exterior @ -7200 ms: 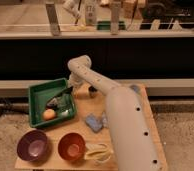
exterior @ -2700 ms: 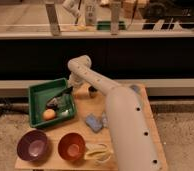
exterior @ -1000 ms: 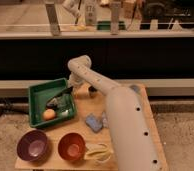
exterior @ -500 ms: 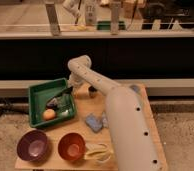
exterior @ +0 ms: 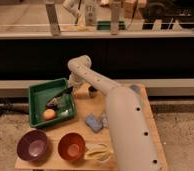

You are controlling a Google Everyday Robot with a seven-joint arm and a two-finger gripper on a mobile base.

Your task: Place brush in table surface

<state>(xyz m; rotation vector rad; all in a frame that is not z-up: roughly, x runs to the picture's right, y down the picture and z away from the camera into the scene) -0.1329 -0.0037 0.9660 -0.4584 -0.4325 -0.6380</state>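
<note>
Gripper (exterior: 66, 91): closed, low in the upper-right corner of the green tray (exterior: 36, 95).
Tray floor: left half open; orange ball (exterior: 49, 114) at lower middle.
Dark cup (exterior: 92, 91): just right of gripper.
Table surface (exterior: 83, 106): bare strip between tray and arm (exterior: 125, 125).
Lower left of frame: 2 obstacles, purple bowl (exterior: 32, 145) and orange bowl (exterior: 71, 146).

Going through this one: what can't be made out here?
- Gripper, shut, low over the green tray: whether it grips the brush is lost, dark on dark.
- Brush head: merges with dark clutter in the tray.
- Table, right side: hidden behind the arm.
- Blue thing: partly covered by the arm, kind unclear.
</note>
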